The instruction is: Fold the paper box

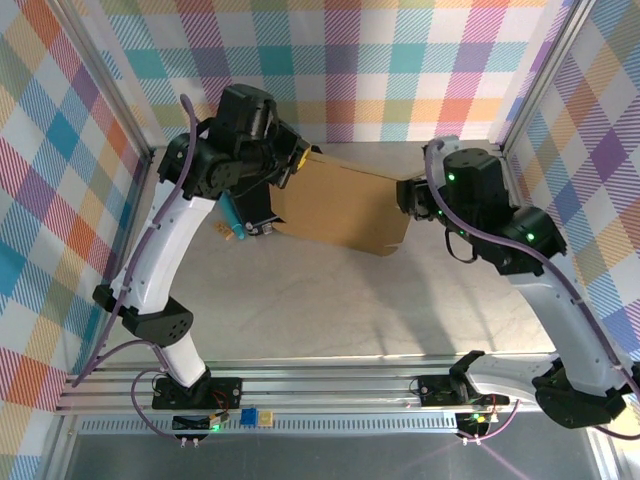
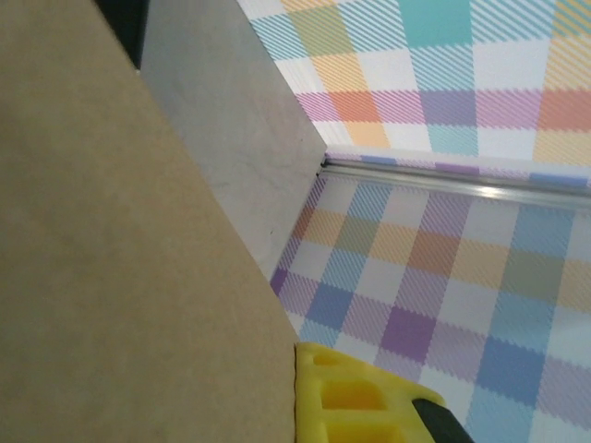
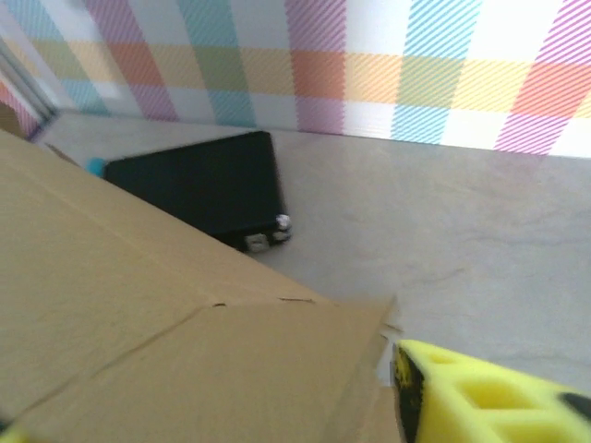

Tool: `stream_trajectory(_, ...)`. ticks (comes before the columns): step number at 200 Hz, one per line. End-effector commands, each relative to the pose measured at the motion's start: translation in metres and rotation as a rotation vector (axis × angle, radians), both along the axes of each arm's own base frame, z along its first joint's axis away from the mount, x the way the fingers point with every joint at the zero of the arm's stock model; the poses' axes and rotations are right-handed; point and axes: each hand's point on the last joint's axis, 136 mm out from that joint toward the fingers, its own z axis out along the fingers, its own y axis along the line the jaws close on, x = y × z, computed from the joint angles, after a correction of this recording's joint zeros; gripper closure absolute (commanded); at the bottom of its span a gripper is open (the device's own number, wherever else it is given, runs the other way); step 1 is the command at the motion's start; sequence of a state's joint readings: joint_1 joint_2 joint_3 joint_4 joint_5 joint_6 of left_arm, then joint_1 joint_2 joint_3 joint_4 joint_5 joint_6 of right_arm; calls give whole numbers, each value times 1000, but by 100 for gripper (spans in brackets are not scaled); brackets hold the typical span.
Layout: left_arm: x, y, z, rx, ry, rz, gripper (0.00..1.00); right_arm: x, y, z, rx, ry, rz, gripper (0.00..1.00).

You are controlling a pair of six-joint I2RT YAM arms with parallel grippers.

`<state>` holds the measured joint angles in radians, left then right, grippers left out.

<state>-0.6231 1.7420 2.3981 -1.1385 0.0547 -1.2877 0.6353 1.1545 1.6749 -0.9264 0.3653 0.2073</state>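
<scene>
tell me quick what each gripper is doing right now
left gripper: shut on the paper box
right gripper: open, its fingers apart with the box's right end between them

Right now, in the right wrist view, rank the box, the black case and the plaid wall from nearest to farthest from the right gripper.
1. The box: lower left, beside the yellow finger.
2. The black case: on the table behind the box, left of centre.
3. The plaid wall: across the back, past the case.
</scene>
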Motion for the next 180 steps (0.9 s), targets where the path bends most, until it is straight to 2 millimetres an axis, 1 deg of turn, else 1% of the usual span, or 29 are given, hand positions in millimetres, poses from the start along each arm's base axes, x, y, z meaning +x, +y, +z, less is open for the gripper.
stream_trajectory(1,-6,-3,7,129,-113,-180,100,-23,-3,71,175,-164,51,25)
stream_trajectory(14,-9,-8,5,158,-142,-261,100,-33,-1,94,228,-200,94,18)
stream_trajectory(24,-13,-17,5,167,-182,-354,100,-40,-1,108,263,-217,115,17)
stream_trajectory(32,-17,-18,3,188,-196,-398,100,-43,-1,116,290,-226,119,16)
stream_trajectory(44,-25,-23,5,215,-247,-486,100,-46,-4,126,320,-235,112,17)
stream_trajectory(64,-36,-15,1,286,-273,-544,100,-50,-5,142,384,-261,113,16)
stream_trajectory(79,-44,-17,-2,296,-282,-609,100,-48,-4,145,412,-251,104,16)
stream_trajectory(98,-50,-20,-4,324,-313,-671,100,-37,3,136,410,-178,80,17)
stream_trajectory(113,-49,-17,-2,381,-362,-697,100,-21,11,120,429,-87,33,17)
stream_trajectory(122,-48,-14,-2,426,-392,-707,100,-12,10,110,460,-27,-21,17)
stream_trajectory(134,-45,-9,-7,495,-409,-715,100,1,10,96,529,61,-74,18)
stream_trajectory(157,-45,-5,-24,632,-406,-761,100,31,10,64,736,296,-171,24)
stream_trajectory(171,-52,-8,-38,726,-401,-822,100,47,20,48,847,427,-184,28)
stream_trajectory(180,-60,-10,-49,794,-395,-879,100,55,30,44,885,479,-166,30)
